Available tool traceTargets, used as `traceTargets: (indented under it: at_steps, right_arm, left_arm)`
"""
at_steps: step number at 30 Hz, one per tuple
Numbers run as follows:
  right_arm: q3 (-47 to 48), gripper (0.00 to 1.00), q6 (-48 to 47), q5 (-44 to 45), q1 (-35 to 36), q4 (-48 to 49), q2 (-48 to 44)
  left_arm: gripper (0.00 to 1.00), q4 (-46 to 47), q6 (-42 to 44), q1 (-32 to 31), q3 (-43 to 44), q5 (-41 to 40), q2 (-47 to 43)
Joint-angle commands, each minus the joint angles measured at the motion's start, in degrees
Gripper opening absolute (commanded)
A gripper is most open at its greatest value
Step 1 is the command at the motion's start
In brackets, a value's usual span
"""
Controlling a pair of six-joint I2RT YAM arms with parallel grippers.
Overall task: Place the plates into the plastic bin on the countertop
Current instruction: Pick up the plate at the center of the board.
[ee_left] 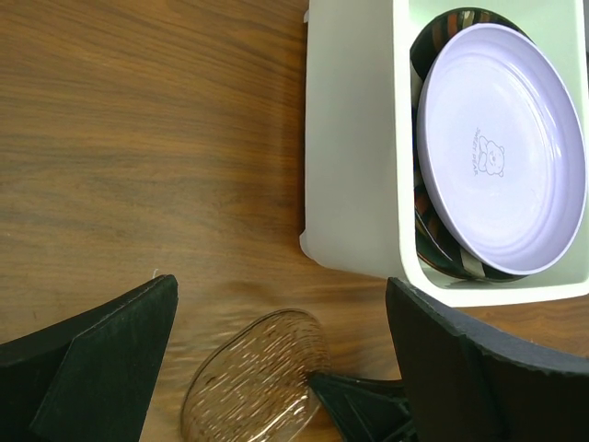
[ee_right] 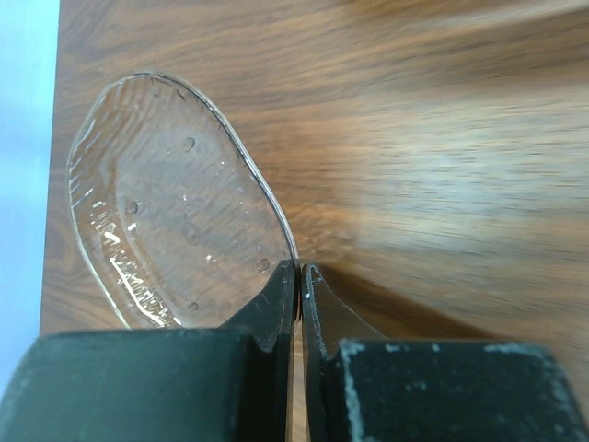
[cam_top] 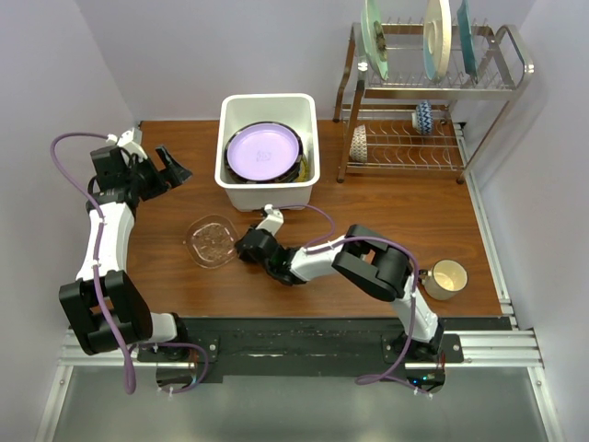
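Observation:
A clear glass plate (cam_top: 211, 239) lies on the wooden countertop (cam_top: 386, 212) in front of the white plastic bin (cam_top: 268, 103). My right gripper (cam_top: 241, 247) is shut on its right rim; the right wrist view shows the jaws (ee_right: 300, 269) pinched on the glass edge (ee_right: 175, 203). The bin (ee_left: 354, 138) holds a lilac plate (cam_top: 263, 152) on top of darker plates (ee_left: 440, 37). My left gripper (cam_top: 173, 168) is open and empty, up at the left of the bin; its view shows the glass plate (ee_left: 253, 382) below.
A metal wire dish rack (cam_top: 428, 92) stands at the back right with three large upright plates (cam_top: 437, 37) and smaller items on its lower shelf. A cream mug (cam_top: 445, 279) sits at the front right. A black rail (cam_top: 304, 322) runs along the near edge.

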Motion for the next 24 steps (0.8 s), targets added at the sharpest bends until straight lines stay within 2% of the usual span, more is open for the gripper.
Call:
traceTargets:
  at_steps: [1, 6, 24]
  right_arm:
    - [-3.3, 0.0, 0.6, 2.7, -0.7, 2.9, -5.2]
    - [-7.1, 0.0, 1.6, 0.7, -1.6, 7.0, -8.4]
    - [-13.9, 0.0, -1.4, -2.1, -1.7, 9.2, -19.1]
  left_arm:
    - [1.0, 2.3, -0.9, 1.0, -0.5, 1.5, -1.9]
    - [1.0, 2.7, -1.2, 1.2, -0.9, 1.9, -1.9]
    - [1.0, 3.4, -1.7, 1.7, -1.4, 2.7, -0.9]
